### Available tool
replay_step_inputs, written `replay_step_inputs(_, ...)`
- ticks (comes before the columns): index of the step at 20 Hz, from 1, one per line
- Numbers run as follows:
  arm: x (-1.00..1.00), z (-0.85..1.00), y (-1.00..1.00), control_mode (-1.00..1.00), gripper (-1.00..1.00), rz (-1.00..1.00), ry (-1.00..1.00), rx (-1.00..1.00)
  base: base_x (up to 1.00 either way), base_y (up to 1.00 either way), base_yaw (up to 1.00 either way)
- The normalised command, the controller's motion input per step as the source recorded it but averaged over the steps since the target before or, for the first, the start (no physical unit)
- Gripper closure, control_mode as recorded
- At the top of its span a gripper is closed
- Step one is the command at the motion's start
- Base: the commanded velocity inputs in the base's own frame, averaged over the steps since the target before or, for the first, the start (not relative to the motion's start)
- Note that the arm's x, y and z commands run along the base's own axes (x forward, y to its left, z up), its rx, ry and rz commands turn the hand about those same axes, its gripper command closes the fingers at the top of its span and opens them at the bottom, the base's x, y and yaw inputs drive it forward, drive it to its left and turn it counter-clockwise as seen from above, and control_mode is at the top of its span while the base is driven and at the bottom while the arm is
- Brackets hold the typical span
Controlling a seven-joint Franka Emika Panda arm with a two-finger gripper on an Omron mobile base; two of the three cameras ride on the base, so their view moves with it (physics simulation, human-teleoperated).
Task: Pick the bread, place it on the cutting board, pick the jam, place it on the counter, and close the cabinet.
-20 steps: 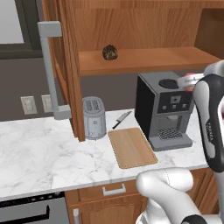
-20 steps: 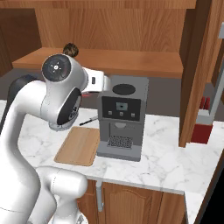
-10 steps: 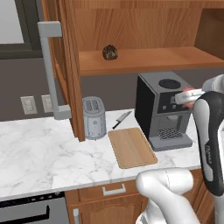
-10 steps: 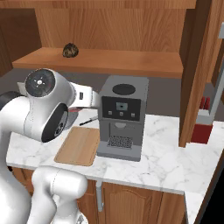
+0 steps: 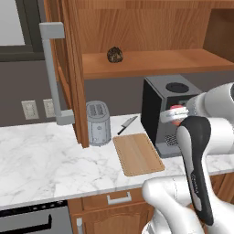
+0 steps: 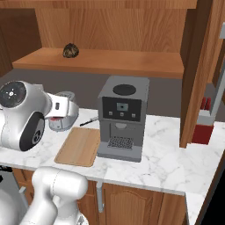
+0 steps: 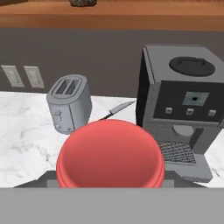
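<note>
- Gripper [image 5: 176,113] grips the jam [image 7: 110,157], now lower, in front of the coffee machine [image 6: 121,118].
- Bread [image 5: 115,55] unmoved on the cabinet [image 5: 151,61] shelf, left part.
- Cutting board [image 5: 137,153] bare at counter [image 5: 45,160] front edge.

1. No words, brands, numbers or signs can be read anywhere.
2. The coffee machine [image 7: 189,109] has a small screen and buttons, all too blurred to read.

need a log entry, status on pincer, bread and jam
Pincer shut on jam, above the counter. Bread on the cabinet shelf, cutting board bare. Coffee machine close beside the arm.
</note>
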Motion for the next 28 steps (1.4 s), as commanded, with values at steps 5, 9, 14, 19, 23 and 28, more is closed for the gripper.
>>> replay_step_inputs(5, 0.0, -0.22, 0.55, -1.0, 1.0, 0.01, 0.04, 0.0, 0.0, 0.0, 0.0)
replay_step_inputs(9, 0.0, -0.17, 0.42, -1.0, 1.0, 0.03, 0.04, 0.0, 0.0, 0.0, 0.0)
replay_step_inputs(14, 0.0, -0.19, 0.37, -1.0, 1.0, 0.03, 0.04, 0.0, 0.0, 0.0, 0.0)
replay_step_inputs(19, 0.0, -0.16, 0.33, -1.0, 1.0, 0.04, 0.04, 0.0, 0.0, 0.0, 0.0)
replay_step_inputs(23, 0.0, -0.25, 0.33, -1.0, 1.0, 0.04, 0.02, 0.0, 0.0, 0.0, 0.0)
replay_step_inputs(28, 0.0, -0.31, 0.3, -1.0, 1.0, 0.04, 0.01, 0.0, 0.0, 0.0, 0.0)
